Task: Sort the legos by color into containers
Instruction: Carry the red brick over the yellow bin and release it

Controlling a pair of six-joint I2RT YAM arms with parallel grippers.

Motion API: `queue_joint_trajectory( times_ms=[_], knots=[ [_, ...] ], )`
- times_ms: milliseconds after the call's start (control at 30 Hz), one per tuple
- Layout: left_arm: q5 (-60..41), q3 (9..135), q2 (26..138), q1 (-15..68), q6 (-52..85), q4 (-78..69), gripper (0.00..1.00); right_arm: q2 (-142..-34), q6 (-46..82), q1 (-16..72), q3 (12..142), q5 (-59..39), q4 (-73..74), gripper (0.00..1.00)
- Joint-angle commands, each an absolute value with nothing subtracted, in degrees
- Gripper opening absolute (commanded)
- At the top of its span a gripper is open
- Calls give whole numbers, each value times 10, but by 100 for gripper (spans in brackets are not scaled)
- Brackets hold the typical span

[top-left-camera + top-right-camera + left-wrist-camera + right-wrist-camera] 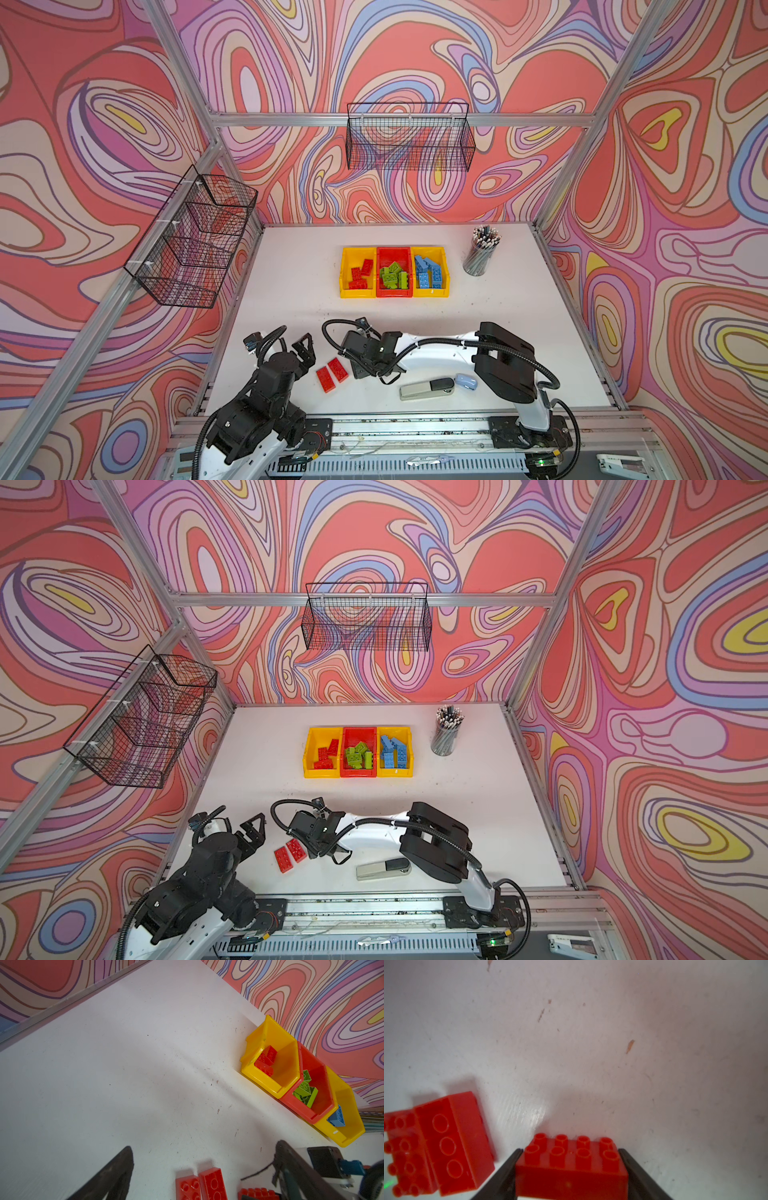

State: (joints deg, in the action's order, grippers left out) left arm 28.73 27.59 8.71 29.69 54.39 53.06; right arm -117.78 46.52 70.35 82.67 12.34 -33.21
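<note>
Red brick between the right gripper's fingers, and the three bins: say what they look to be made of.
Red brick: probably hard moulded plastic, glossy; crisp round studs, sharp edges, faces catching light. Yellow bins and red bin: likely rigid plastic too, smooth with soft sheen; thin, even, one-piece walls.

Taken from the worktop's (291,291) middle, a row of bins (394,293) stands at twelve o'clock, side by side and touching, bricks in each. A pencil cup (480,257) stands at two. At seven, two bricks (338,370) lie flank to flank, the left hand (306,351) at their ten o'clock. At their three is the right hand (570,1150), a third brick (571,1180) between its fingers. A stapler (426,388) lies at six, with a mouse-shaped item (466,381) just beside its three o'clock end.
</note>
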Motion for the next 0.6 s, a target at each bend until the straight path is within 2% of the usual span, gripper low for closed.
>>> queue_joint_trajectory(
  times_ms=[0,33,133,300,567],
  knots=[
    [310,282,94,301,558,553,92,-1169,461,694,831,132,-346,56],
    [312,282,97,301,559,553,92,-1163,455,690,835,132,-351,53],
    [316,286,107,301,561,555,92,-1149,426,671,866,133,-375,50],
    [329,291,120,301,567,559,92,-1160,349,605,965,120,-413,50],
    [351,289,162,301,575,540,92,-1301,243,510,1209,91,-468,51]
  ],
)
